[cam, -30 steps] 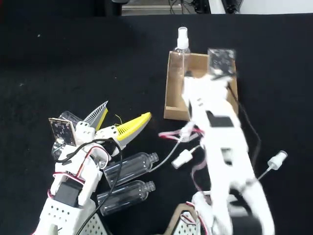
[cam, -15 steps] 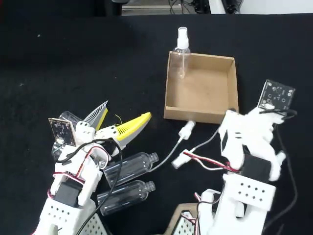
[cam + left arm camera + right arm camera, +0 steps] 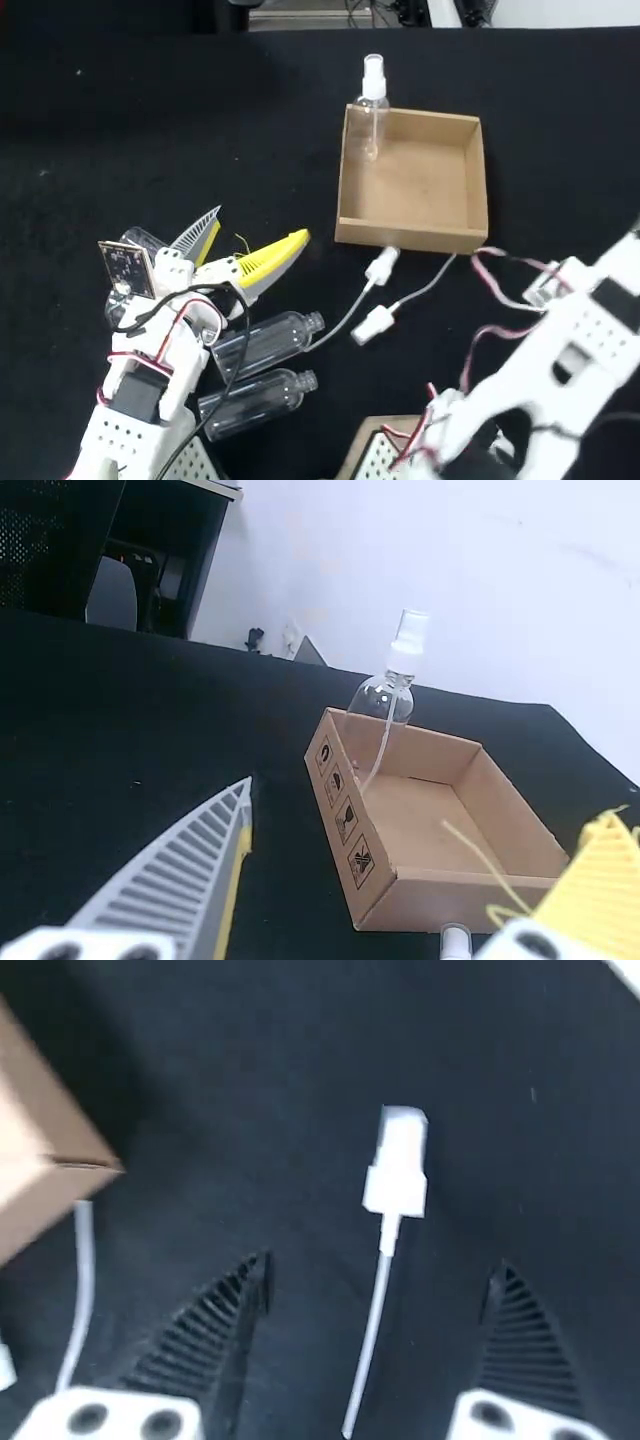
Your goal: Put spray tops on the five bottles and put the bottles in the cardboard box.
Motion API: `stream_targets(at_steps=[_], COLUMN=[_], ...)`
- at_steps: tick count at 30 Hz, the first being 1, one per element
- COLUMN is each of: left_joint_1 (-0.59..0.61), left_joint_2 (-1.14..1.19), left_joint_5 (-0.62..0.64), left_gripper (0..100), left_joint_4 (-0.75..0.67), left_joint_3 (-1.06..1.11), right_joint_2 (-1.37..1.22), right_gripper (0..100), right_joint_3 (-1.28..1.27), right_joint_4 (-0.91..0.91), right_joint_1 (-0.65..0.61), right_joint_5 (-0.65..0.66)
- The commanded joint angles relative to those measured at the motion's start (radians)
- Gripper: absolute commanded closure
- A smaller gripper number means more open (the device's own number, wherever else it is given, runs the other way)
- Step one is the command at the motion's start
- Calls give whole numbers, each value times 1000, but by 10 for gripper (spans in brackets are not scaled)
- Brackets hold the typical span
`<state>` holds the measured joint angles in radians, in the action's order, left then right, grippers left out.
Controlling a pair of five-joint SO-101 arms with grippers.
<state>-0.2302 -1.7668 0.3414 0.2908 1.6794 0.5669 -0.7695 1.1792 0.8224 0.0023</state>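
Observation:
The cardboard box (image 3: 412,232) (image 3: 345,810) lies open at the table's far middle. One clear bottle with a white spray top (image 3: 372,100) (image 3: 392,685) stands in its far left corner. Two capless bottles (image 3: 268,342) (image 3: 258,398) lie beside the left arm. My left gripper (image 3: 262,224) (image 3: 428,802) is open, holds nothing and points toward the box. Two spray tops with tubes (image 3: 382,266) (image 3: 372,325) lie in front of the box. My right gripper (image 3: 380,1270) is open just above a third spray top (image 3: 398,1165), whose tube runs between the fingers.
Another clear bottle (image 3: 142,240) lies partly under the left arm. The right arm (image 3: 570,350) stretches across the table's front right. In the right wrist view a corner of the box (image 3: 45,1160) and another top's tube (image 3: 82,1280) lie to one side.
The right arm has pulled back from over the box and swung to the front right, covering the spray top that lay there. The left arm has kept still.

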Motion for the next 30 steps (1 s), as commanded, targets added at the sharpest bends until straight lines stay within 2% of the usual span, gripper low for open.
stream_targets(at_steps=[1,7,15,20,23,27,29,30], left_joint_1=[-10,-10,-10,-10,-10,-10,-10,-10], left_joint_2=[-18,-18,-18,-18,-18,-18,-18,-18], left_joint_5=[12,12,12,12,12,12,12,12], left_gripper=[536,536,536,536,536,536,536,536], left_joint_4=[5,5,5,5,5,5,5,5], left_joint_3=[22,22,22,22,22,22,22,22], right_joint_2=[-145,-298,-463,-573,-656,-722,-723,-716], right_gripper=[705,705,706,712,773,929,989,988], right_joint_3=[85,119,147,246,286,309,309,311], right_joint_4=[-52,-157,-301,-307,-307,-293,-267,-245], right_joint_1=[52,101,101,80,66,20,-12,-26], right_joint_5=[11,12,60,60,60,69,147,178])
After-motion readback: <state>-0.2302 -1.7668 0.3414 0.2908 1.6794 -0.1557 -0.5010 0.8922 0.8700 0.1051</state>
